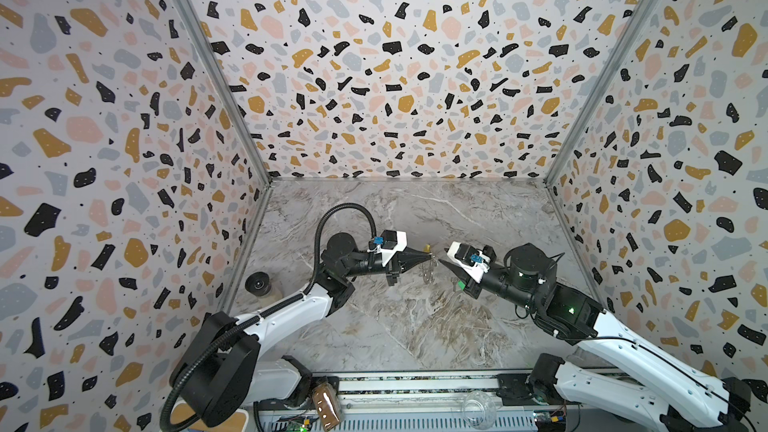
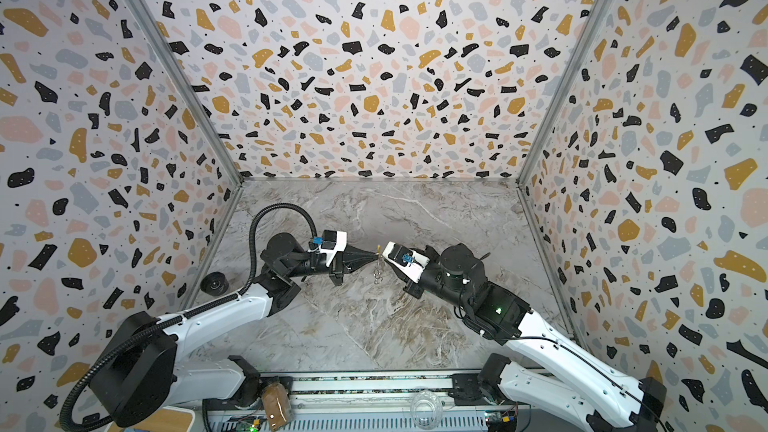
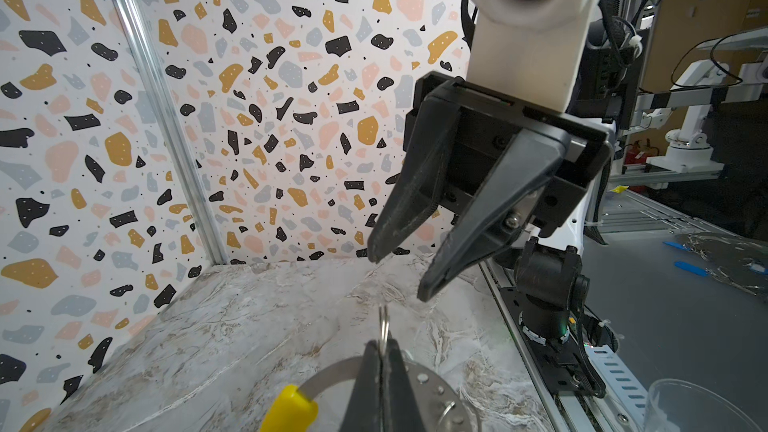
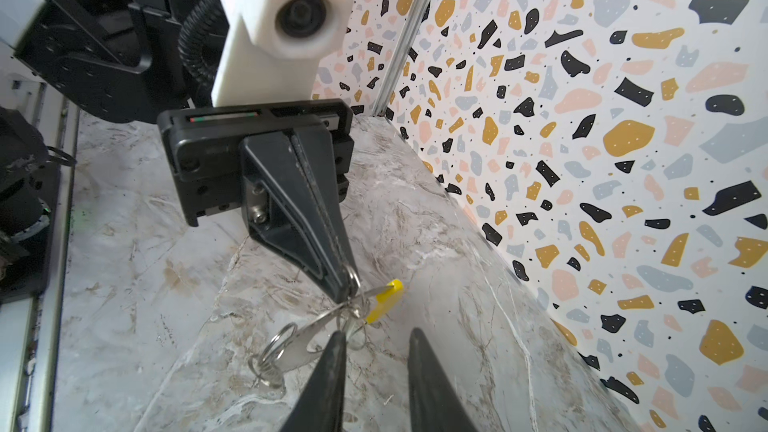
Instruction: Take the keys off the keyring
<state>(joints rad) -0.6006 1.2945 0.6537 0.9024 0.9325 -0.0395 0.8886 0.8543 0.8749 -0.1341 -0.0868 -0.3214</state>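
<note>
My left gripper (image 4: 347,288) is pinched tight on the keyring (image 4: 309,336). It grips the thin grey hoop close to its yellow sleeve (image 4: 386,299), over the middle of the marble table (image 1: 415,326). Small split rings (image 4: 278,351) dangle from the lower part of the hoop, but I cannot make out the keys themselves. My right gripper (image 3: 400,276) faces it from the opposite side, jaws apart and holding nothing. One fingertip (image 4: 338,340) is right at the hoop, touching or not I cannot tell.

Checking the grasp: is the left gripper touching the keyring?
Touching. Right wrist view: left gripper shut, tips pinching the keyring beside its yellow sleeve.
</note>
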